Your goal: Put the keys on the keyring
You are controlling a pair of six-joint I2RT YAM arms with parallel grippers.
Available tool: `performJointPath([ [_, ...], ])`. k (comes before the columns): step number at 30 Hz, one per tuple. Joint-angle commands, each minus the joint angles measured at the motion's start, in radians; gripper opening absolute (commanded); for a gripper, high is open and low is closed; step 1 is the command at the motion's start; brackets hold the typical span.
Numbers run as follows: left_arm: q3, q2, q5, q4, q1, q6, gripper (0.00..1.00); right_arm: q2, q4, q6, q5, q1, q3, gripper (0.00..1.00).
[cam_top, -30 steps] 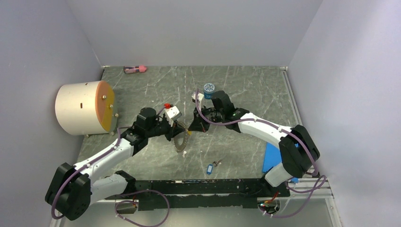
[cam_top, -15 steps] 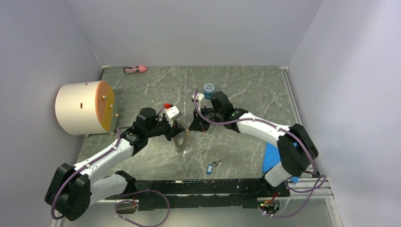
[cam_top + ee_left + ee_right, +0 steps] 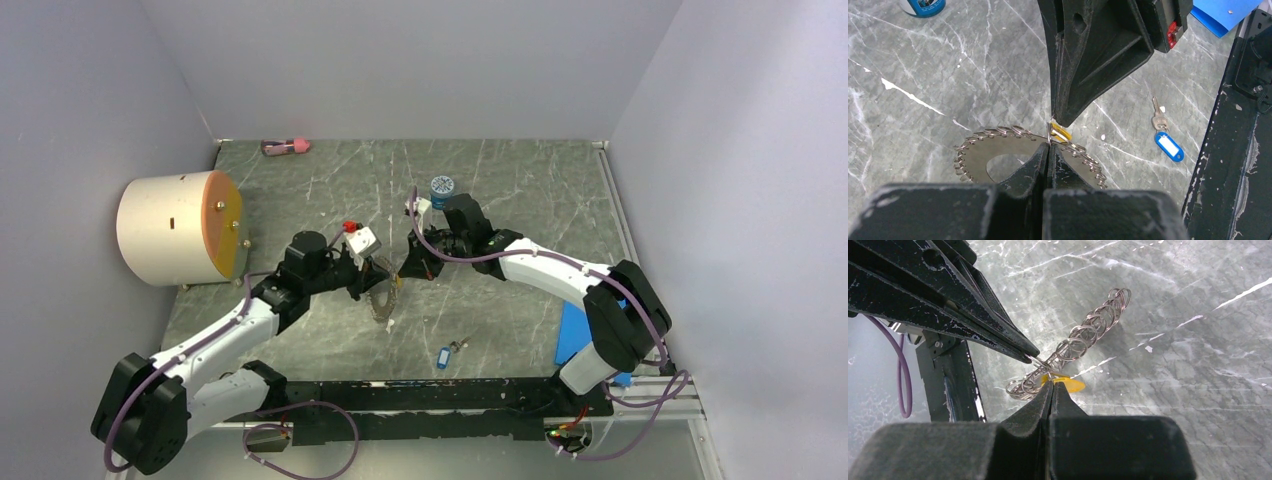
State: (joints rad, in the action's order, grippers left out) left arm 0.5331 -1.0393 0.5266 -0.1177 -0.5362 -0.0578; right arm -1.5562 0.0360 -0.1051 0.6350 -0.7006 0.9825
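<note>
The keyring (image 3: 975, 160) (image 3: 381, 303), a greyish loop edged with small wire coils, hangs low over the table between both grippers. My left gripper (image 3: 1049, 144) is shut on its upper edge. The yellow-headed key (image 3: 1071, 385) sits right against the coils (image 3: 1087, 329), and my right gripper (image 3: 1052, 383) is shut on it. In the left wrist view the right fingers (image 3: 1083, 75) come down from above to the yellow key (image 3: 1062, 134). The blue-tagged key (image 3: 1168, 146) lies loose on the table, nearer the arm bases (image 3: 443, 357).
A round blue jar (image 3: 441, 187) stands behind the right wrist. A white drum with an orange face (image 3: 180, 228) sits at far left. A pink object (image 3: 285, 147) lies at the back edge, and a blue flat sheet (image 3: 577, 333) lies by the right base.
Both wrists have barely moved, and the keyring hangs in about the same place. Both grips are unchanged.
</note>
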Motion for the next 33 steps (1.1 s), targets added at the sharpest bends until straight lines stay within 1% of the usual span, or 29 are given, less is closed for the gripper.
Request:
performJointPath([
  [1, -0.012, 0.047, 0.028, -0.093, -0.003, 0.026, 0.02, -0.004, -0.033, 0.005, -0.003, 0.001, 0.003, 0.0],
  [2, -0.014, 0.05, 0.025, -0.095, -0.003, 0.026, 0.03, 0.001, -0.033, 0.005, 0.0, 0.002, -0.001, 0.0],
  [3, -0.016, 0.054, 0.024, -0.097, -0.004, 0.027, 0.03, 0.007, -0.033, 0.005, 0.004, 0.002, -0.007, 0.03],
  [7, -0.02, 0.057, 0.023, -0.097, -0.004, 0.026, 0.03, 0.076, -0.1, 0.002, -0.043, 0.003, -0.055, 0.27],
  [8, -0.022, 0.059, 0.024, -0.099, -0.004, 0.027, 0.03, 0.099, -0.112, 0.0, -0.065, 0.003, -0.069, 0.37],
  [9, -0.024, 0.06, 0.025, -0.1, -0.002, 0.028, 0.02, 0.124, -0.122, -0.002, -0.089, 0.003, -0.081, 0.44],
  [11, -0.025, 0.063, 0.025, -0.102, -0.002, 0.03, 0.03, 0.172, -0.136, 0.002, -0.138, 0.005, -0.1, 0.55],
  [13, -0.026, 0.064, 0.024, -0.104, -0.003, 0.029, 0.03, 0.218, -0.148, 0.005, -0.189, 0.005, -0.12, 0.63],
  [14, -0.027, 0.065, 0.025, -0.105, -0.003, 0.029, 0.02, 0.24, -0.154, 0.009, -0.217, 0.006, -0.129, 0.74],
  [15, -0.028, 0.066, 0.026, -0.109, -0.003, 0.029, 0.03, 0.259, -0.16, 0.012, -0.244, 0.006, -0.138, 0.95],
  [16, -0.03, 0.066, 0.025, -0.113, -0.002, 0.03, 0.02, 0.283, -0.167, 0.016, -0.274, 0.006, -0.147, 0.99],
  [18, -0.033, 0.067, 0.028, -0.122, -0.003, 0.032, 0.02, 0.313, -0.179, 0.03, -0.312, 0.007, -0.161, 0.99],
  [21, -0.036, 0.068, 0.042, -0.136, -0.003, 0.032, 0.02, 0.343, -0.214, 0.006, -0.408, 0.009, -0.174, 0.99],
  [23, -0.04, 0.068, 0.056, -0.15, -0.002, 0.032, 0.03, 0.36, -0.239, 0.023, -0.41, 0.012, -0.186, 0.99],
  [25, -0.046, 0.066, 0.076, -0.167, -0.003, 0.027, 0.03, 0.384, -0.272, 0.062, -0.345, 0.011, -0.214, 0.99],
  [28, -0.057, 0.063, 0.117, -0.205, -0.004, 0.026, 0.03, 0.408, -0.366, 0.089, -0.22, 0.013, -0.264, 0.99],
  [32, -0.061, 0.051, 0.177, -0.247, -0.003, 0.022, 0.03, 0.381, -0.417, 0.096, -0.07, 0.015, -0.272, 0.99],
  [33, -0.061, 0.047, 0.193, -0.259, -0.003, 0.023, 0.03, 0.37, -0.428, 0.096, -0.035, 0.017, -0.27, 0.97],
])
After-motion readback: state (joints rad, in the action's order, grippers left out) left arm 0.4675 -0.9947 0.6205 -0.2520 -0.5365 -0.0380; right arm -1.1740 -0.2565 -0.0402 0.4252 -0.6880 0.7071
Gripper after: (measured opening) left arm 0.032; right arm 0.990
